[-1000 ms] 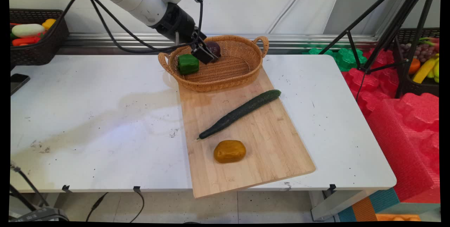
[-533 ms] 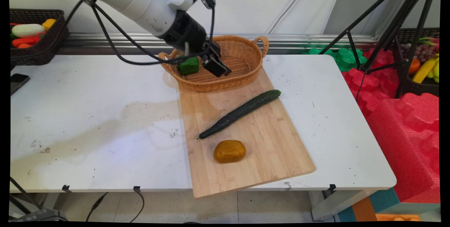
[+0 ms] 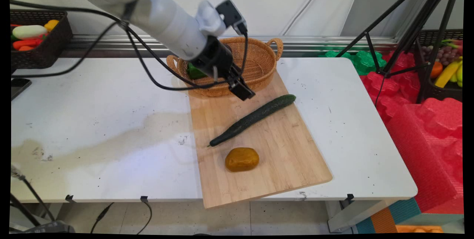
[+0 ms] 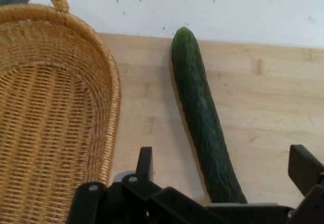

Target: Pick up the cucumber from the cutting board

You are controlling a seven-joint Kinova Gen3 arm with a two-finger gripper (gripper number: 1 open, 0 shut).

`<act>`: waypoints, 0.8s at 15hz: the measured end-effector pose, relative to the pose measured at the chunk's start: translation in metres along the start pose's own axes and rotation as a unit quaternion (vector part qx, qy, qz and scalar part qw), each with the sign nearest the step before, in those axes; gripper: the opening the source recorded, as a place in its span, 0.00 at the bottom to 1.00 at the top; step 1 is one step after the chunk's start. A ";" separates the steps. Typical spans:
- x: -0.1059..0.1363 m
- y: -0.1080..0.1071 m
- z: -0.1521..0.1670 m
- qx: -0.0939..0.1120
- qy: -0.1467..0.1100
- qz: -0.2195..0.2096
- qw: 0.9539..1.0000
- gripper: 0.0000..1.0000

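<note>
- Green block lies in the wicker basket, partly hidden by the arm.
- Gripper, fingers apart and empty, hovers over the cutting board by the basket's near rim.
- Cucumber lies diagonally just right; brown lump nearer.

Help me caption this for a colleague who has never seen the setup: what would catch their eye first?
First the gripper, open and empty, hanging over the far end of the wooden cutting board, just in front of the wicker basket. Next the long dark cucumber lying slantwise across the board, in line with the open fingers in the hand view. Nearer the camera, a brown-yellow potato sits on the board, and a green pepper peeks from the basket behind the arm.
</note>
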 end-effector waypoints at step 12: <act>-0.020 0.012 0.107 -0.005 -0.052 -0.007 0.999 1.00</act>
